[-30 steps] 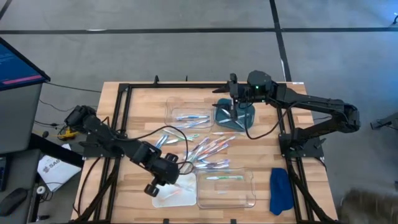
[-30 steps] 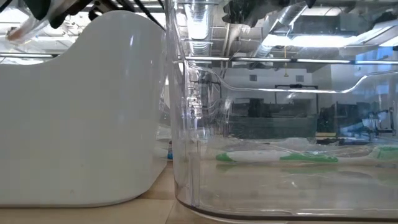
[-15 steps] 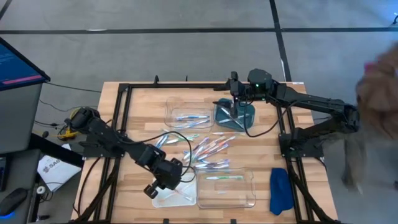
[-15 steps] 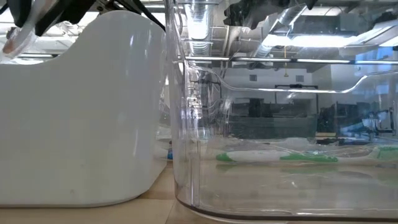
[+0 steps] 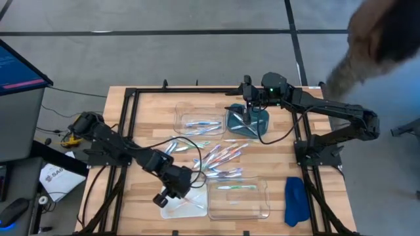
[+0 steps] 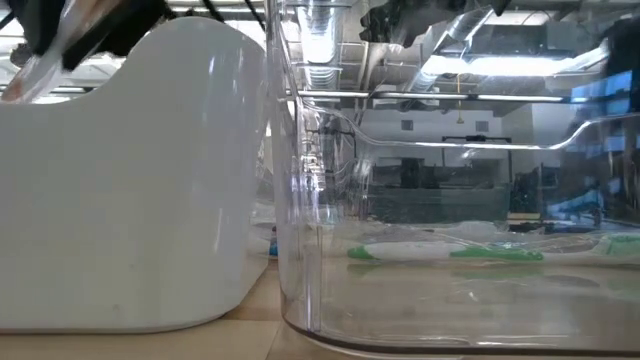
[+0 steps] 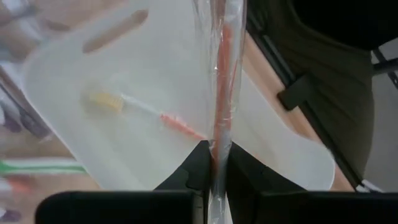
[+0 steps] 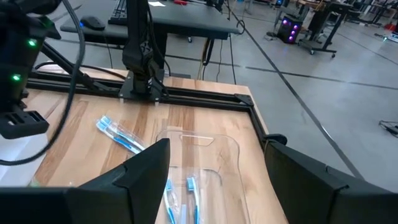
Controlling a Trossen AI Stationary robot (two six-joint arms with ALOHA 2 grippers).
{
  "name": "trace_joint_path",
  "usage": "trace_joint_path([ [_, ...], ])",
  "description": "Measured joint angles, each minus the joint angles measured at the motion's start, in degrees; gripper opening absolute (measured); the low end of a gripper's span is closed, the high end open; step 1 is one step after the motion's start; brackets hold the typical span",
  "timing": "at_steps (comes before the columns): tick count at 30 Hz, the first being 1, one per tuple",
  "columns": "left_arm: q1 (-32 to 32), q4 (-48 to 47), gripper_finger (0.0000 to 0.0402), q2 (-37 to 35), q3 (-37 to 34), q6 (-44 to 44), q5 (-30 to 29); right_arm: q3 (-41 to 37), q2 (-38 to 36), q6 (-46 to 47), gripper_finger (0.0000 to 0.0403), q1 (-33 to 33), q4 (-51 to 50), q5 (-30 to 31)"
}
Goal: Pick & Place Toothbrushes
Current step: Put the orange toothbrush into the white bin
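Hanging from the left pincer (image 7: 214,177) is a wrapped orange-pink toothbrush (image 7: 222,93), pinched between the two dark fingers (image 7: 193,177) and held above the white tray (image 7: 124,81) at the near edge of the desk (image 5: 144,111). One more orange-pink toothbrush (image 7: 146,111) with a yellowish end already lies on that tray's floor.

Just beside the white tray stands a clear tray (image 5: 259,203) with a green toothbrush (image 6: 450,253) lying in it; in the low view the walls of these two trays fill nearly everything, and the left arm only shows as dark shapes at the top corner.

A loose pile of toothbrushes (image 5: 220,160) — blue, pink and green — is scattered over the middle of the desk, between the near trays and the far ones. Another clear tray (image 5: 197,121) at the far side holds blue toothbrushes (image 8: 180,193), and a pair of blue ones (image 8: 118,134) lies on the wood near it.

The right pincer (image 5: 247,117) waits with its fingers spread wide, holding nothing, over a dark teal tray (image 5: 259,124). A blue cloth (image 5: 295,200) lies at the desk's right edge, well apart from the toothbrushes.
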Motion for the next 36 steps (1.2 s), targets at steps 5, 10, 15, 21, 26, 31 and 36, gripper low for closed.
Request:
trace_joint_path([
  [5, 0.2, 0.6, 0.0026, 0.0, -2.8, 0.4, 0.0, 0.0, 0.0, 0.0, 0.0255, -0.1, 0.0, 0.0],
  [10, 0.8, 1.0, 0.0026, 0.0, -3.3, 0.5, 1.6, 0.0, 0.0, 0.0, 0.0255, -0.8, 0.3, 0.0],
  [15, 0.9, 1.0, 0.0026, 0.0, -3.3, 1.9, 1.9, 0.0, 0.0, 0.0, 0.0255, -1.9, 0.2, 0.0],
  [21, 1.2, 1.9, 0.0026, 0.0, -3.3, 1.9, 1.9, 0.0, 0.0, 0.0, 0.0255, -2.3, -0.9, 0.0],
  [26, 1.2, 2.2, 0.0026, 0.0, -3.3, 1.9, 2.2, 0.0, 0.0, 0.0, 0.0255, -2.3, -1.0, 0.0],
  [31, 1.3, 2.9, 0.0026, 0.0, -3.7, 1.9, 3.6, 0.0, 0.0, 0.0, 0.0255, -2.3, -1.0, 0.0],
  [36, 3.0, 7.6, 0.0026, 0.0, -6.9, 1.4, 7.5, 0.0, 0.0, 0.0, 0.0255, -2.3, -1.0, 0.0],
])
